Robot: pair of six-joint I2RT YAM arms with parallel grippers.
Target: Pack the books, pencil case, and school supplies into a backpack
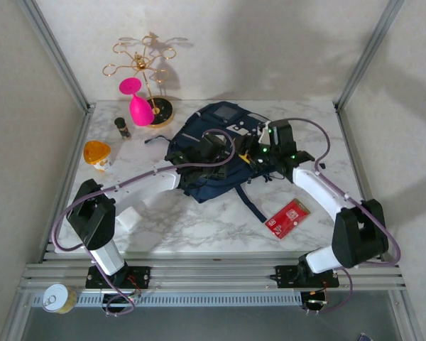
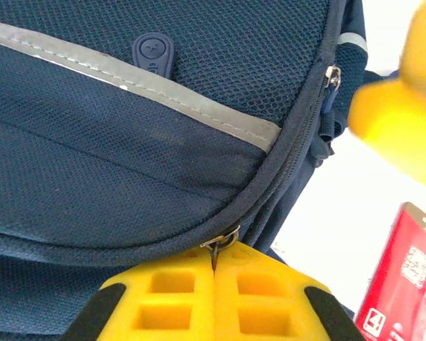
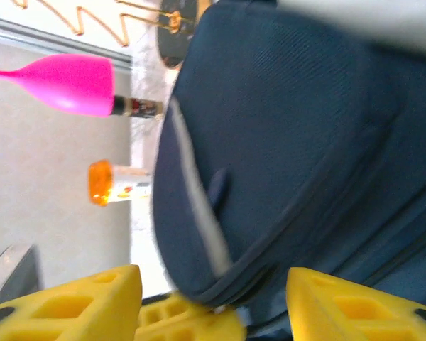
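Left gripper is pressed tight together, pinching the zipper pull on the backpack, which sits mid-table toward the far edge. The zip beside it looks closed, so I'd say the bag isn't opened yet. The right gripper hangs spread wide at the bag's edge, gripping nothing I can see. And there's the red school supplies packet, out on the table right of centre by the near edge. That one's left to pack. Books, pencil case? Inside or not, can't tell. The right wrist view is blurred, and the arms cover the bag's top.
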